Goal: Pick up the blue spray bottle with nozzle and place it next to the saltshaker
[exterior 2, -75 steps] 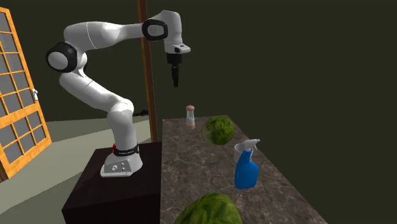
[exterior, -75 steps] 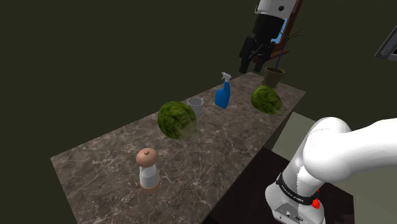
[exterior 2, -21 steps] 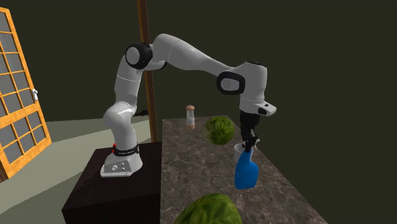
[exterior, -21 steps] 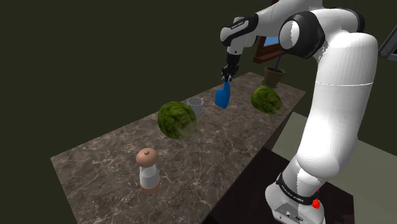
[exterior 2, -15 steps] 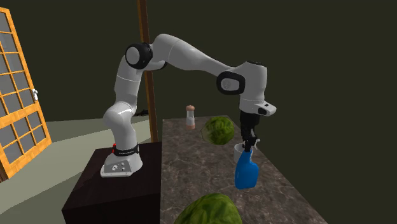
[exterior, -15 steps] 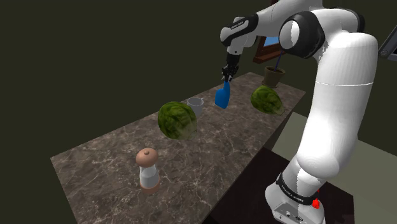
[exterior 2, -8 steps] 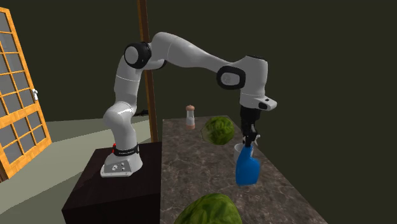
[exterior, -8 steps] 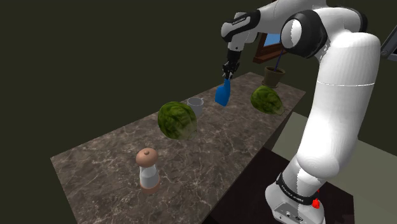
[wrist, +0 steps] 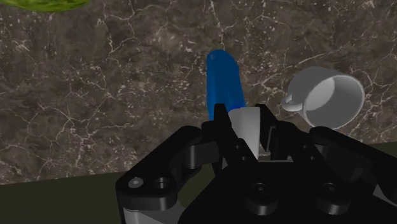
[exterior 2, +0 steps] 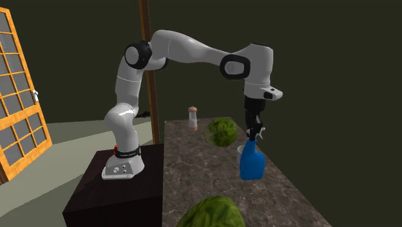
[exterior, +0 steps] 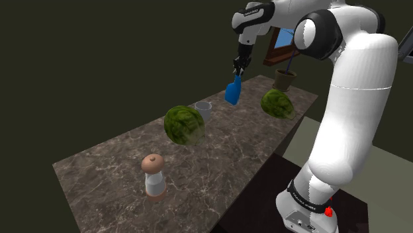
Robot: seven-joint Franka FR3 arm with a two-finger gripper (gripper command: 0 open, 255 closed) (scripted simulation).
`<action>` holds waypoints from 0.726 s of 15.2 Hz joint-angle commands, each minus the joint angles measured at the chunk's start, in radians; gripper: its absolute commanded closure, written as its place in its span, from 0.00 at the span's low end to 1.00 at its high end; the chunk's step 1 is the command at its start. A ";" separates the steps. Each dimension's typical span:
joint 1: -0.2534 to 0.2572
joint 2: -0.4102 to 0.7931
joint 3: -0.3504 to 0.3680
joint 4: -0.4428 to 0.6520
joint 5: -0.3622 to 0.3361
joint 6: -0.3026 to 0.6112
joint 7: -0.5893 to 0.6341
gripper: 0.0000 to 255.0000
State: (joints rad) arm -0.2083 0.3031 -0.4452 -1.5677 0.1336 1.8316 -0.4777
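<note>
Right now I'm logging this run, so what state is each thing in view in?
Blue spray bottle: held by its top, hanging clear of the counter.
Gripper: shut on the blue spray bottle.
Saltshaker: upright on the counter.
Cup: upright, empty.
Heads of lettuce or cabbage: whole, resting on the counter.

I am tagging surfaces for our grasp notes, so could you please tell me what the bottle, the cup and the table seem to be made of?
The bottle: smooth, evenly blue, no texture; probably plastic.
The cup: plain pale grey with a soft sheen; ceramic or plastic, cannot tell.
The table: dark brown with fine white veins; looks like marble.
</note>
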 commanded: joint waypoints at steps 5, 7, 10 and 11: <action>-0.003 -0.007 -0.003 0.074 -0.005 -0.081 0.006 1.00; -0.005 -0.006 -0.003 0.103 -0.005 -0.108 0.006 1.00; -0.009 -0.002 -0.004 0.149 -0.004 -0.150 0.007 1.00; -0.011 0.000 -0.005 0.165 -0.003 -0.164 0.007 1.00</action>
State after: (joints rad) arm -0.2185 0.3032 -0.4498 -1.4180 0.1310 1.6827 -0.4722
